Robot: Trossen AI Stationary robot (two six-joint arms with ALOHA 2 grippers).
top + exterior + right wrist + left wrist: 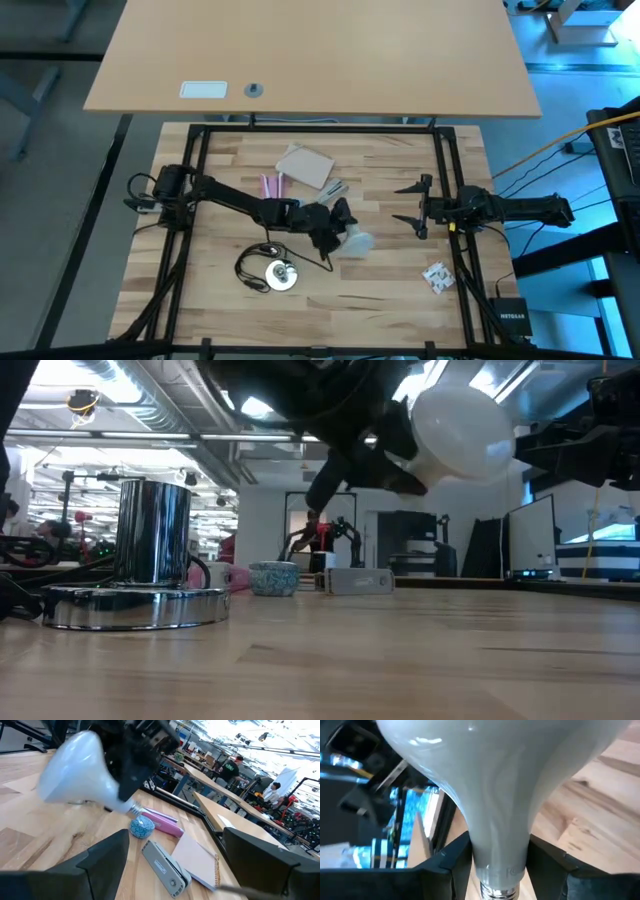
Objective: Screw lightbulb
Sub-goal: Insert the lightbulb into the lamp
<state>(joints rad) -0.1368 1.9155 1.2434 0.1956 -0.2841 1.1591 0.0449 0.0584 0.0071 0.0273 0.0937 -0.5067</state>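
Note:
The pale whitish lightbulb (358, 241) hangs in the air in my left gripper (343, 230), just right of the table's middle. It fills the left wrist view (495, 795) and also shows in the low view (465, 430) and the right wrist view (75, 770). The round white-and-silver lamp base (279, 273) with its black cord rests flat on the table nearer the front edge; its chrome socket stands upright (153, 530). My right gripper (401, 205) is open and empty to the right of the bulb. My left gripper pinches the bulb's narrow neck (499, 862) between its two fingers, just above the silvery screw base (497, 892). The fingers come from the table's left. The dome reaches past the fingertips toward the table's right. The bulb is lifted clear of the table (465, 430).
A beige notepad (305, 165), pink sticks (270, 185) and a grey flat device (333, 190) lie beyond the bulb, with a small light-blue cap (142, 826) beside them. A white packet (437, 277) lies at the front right. People show in the room behind.

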